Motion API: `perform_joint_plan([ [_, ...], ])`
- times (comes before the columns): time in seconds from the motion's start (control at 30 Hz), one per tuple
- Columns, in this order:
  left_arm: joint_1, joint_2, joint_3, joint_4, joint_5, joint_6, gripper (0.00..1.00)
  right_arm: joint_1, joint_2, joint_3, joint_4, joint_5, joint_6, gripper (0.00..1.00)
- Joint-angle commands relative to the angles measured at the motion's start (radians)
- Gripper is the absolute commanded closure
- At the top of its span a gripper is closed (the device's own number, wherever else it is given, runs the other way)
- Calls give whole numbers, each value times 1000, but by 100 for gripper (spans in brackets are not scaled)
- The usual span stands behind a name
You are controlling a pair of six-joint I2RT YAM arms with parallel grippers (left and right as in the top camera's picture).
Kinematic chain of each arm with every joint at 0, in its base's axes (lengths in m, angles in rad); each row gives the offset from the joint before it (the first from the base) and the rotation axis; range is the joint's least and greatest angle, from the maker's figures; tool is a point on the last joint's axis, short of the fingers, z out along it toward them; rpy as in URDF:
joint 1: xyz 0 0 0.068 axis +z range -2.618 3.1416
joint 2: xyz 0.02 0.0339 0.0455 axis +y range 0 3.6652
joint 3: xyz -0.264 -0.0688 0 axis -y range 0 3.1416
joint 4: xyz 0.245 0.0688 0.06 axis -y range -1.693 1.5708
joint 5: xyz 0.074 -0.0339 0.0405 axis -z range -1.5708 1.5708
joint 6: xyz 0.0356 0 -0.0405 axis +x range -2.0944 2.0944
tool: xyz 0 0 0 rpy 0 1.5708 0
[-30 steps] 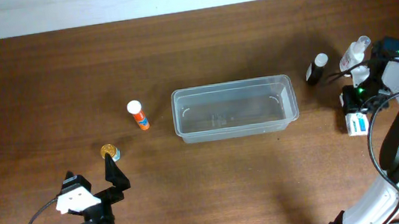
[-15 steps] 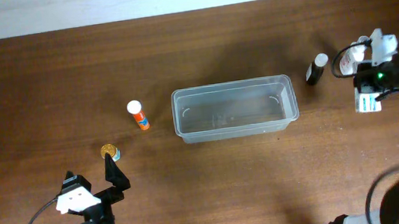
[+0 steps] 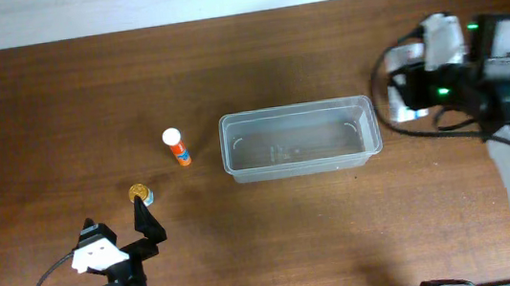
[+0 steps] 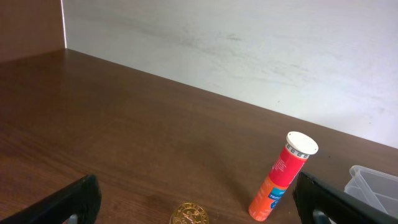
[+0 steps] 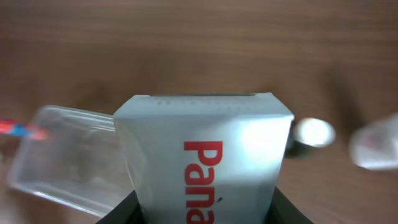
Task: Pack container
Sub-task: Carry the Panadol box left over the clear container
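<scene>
Two dark fingers [image 5: 119,213] of the right gripper [image 5: 202,210] are clamped on the sides of a white box [image 5: 205,143] with red lettering. The box is carried upright and clear of the bench [image 3: 343,239], probably so it can pass over a rim without catching. Just past the box on one side stand a small dark bottle [image 5: 313,132] with a pale cap and a clear bottle [image 5: 373,148], which is too blurred to describe further. On the other side lies the container [image 3: 295,108], a see-through tub in the middle of the bench, near the right gripper and apparently with nothing in it. Its long side faces both arms, which should leave room to lower things in from either end.

Further out, left of the container, an orange tube [image 3: 177,148] with a white cap stands upright, and a small gold-topped item [image 3: 139,192] sits nearer the left gripper [image 4: 199,200]. That gripper's fingers are wide apart, holding nothing and well above the bench, pointing nearly level.

By count there is one container, one box, two bottles, one tube and one gold-topped piece.
</scene>
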Motion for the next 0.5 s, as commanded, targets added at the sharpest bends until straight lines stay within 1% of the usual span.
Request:
perform_joint_plan([
  [0.0, 5, -3, -2, -2, -11, -6, 1, 105, 24, 17, 25, 27, 134, 61],
  [0.1, 5, -3, -2, -2, -11, -6, 1, 185, 56, 17, 45, 34, 146, 61],
  [0.17, 5, -3, -2, -2, -11, -6, 1, 257, 97, 17, 46, 111, 164, 61],
  [0.27, 5, -3, -2, -2, -11, -6, 1, 320, 150, 17, 47, 220, 248, 60],
  [0.33, 5, -3, -2, -2, -11, -6, 1, 360, 194, 17, 56, 241, 278, 53],
  [0.47, 5, -3, -2, -2, -11, -6, 1, 427, 276, 17, 101, 242, 349, 52],
])
